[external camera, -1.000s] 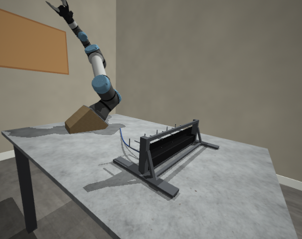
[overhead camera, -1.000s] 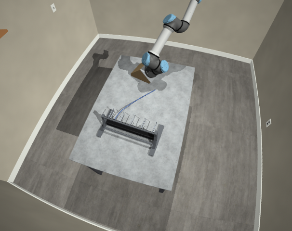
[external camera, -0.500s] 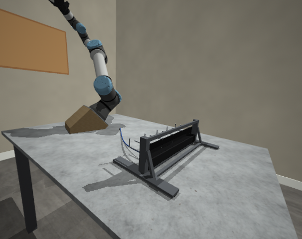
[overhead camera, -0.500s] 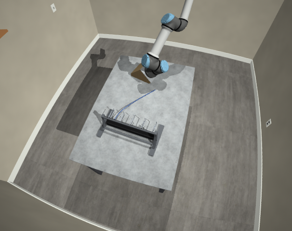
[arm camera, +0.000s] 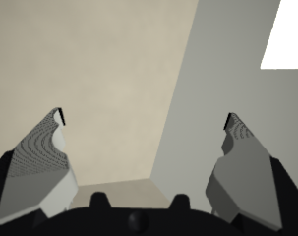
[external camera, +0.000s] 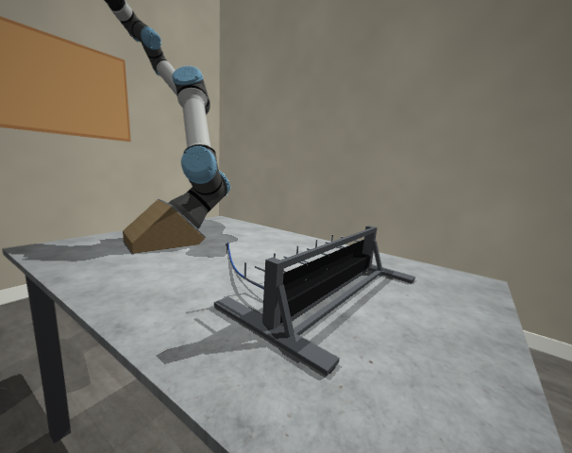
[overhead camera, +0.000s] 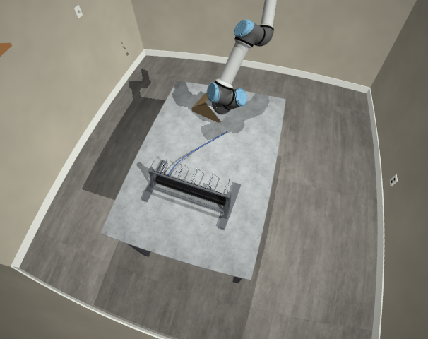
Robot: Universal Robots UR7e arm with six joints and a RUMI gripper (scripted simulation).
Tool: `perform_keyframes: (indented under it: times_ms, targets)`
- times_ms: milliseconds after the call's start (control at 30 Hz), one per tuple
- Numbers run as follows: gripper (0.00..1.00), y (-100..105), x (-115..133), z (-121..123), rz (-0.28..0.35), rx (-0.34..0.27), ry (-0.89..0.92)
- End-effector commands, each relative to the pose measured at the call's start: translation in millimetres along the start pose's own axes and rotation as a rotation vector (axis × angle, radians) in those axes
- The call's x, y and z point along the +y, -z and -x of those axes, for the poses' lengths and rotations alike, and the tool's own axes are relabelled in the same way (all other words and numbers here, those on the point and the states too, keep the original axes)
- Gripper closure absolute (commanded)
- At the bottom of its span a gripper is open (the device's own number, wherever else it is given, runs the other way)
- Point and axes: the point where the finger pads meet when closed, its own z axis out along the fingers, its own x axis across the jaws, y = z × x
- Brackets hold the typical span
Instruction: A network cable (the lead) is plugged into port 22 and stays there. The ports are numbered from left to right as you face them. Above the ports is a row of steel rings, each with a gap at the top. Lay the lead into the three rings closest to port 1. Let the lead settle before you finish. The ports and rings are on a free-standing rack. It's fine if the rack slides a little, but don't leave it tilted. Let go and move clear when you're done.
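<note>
The dark rack [overhead camera: 191, 190] stands upright on the grey table, and it also shows in the exterior view [external camera: 320, 277]. A row of steel rings [overhead camera: 192, 175] runs along its top. The blue lead [overhead camera: 198, 148] leaves the rack at its left end in the overhead view. It curves across the table, and its free end [overhead camera: 226, 133] lies near the arm's base. I see no lead in the rings. My gripper [arm camera: 145, 111] shows only in the wrist view. It is open and empty, high above the table, facing the room's walls and ceiling.
The arm's brown wedge-shaped base [overhead camera: 206, 107] [external camera: 161, 227] sits at the far end of the table. The arm rises from it out of the top and exterior views. The rack's long feet [external camera: 277, 333] stick out on both sides.
</note>
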Motion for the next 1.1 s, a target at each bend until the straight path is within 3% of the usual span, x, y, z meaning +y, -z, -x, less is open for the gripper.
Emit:
perform_keyframes:
  times_ms: [0,33,67,133,200,233,333,400,433,533,567,633,667,700,767,833,867,933,967,1033,1067]
  targets:
    - [0.0,-36,-37,7,-0.042,-0.033,0.0]
    - [0.0,-50,-50,10,-0.062,-0.048,0.0]
    - [0.0,-50,-50,10,-0.062,-0.048,0.0]
    - [0.0,-78,-79,15,-0.103,-0.079,0.002]
    - [0.0,-78,-79,15,-0.103,-0.079,0.002]
    - [0.0,-92,-95,18,-0.125,-0.096,0.003]
    - [0.0,-105,-111,22,-0.147,-0.113,0.005]
    - [0.0,-131,-146,29,-0.194,-0.147,0.009]
    - [0.0,-131,-146,29,-0.194,-0.147,0.009]
    - [0.0,-156,-183,38,-0.242,-0.184,0.016]
    - [0.0,-156,-183,38,-0.242,-0.184,0.016]
    - [0.0,-178,-223,48,-0.292,-0.221,0.023]
    - [0.0,-178,-223,48,-0.292,-0.221,0.023]
    - [0.0,-188,-243,54,-0.318,-0.241,0.028]
    - [0.0,-188,-243,54,-0.318,-0.241,0.028]
    - [0.0,-206,-286,66,-0.371,-0.28,0.039]
    - [0.0,-206,-286,66,-0.371,-0.28,0.039]
    - [0.0,-221,-331,79,-0.425,-0.32,0.051]
    - [0.0,-221,-331,79,-0.425,-0.32,0.051]
    - [0.0,-232,-374,93,-0.481,-0.361,0.066]
    - [0.0,-233,-377,93,-0.481,-0.361,0.066]
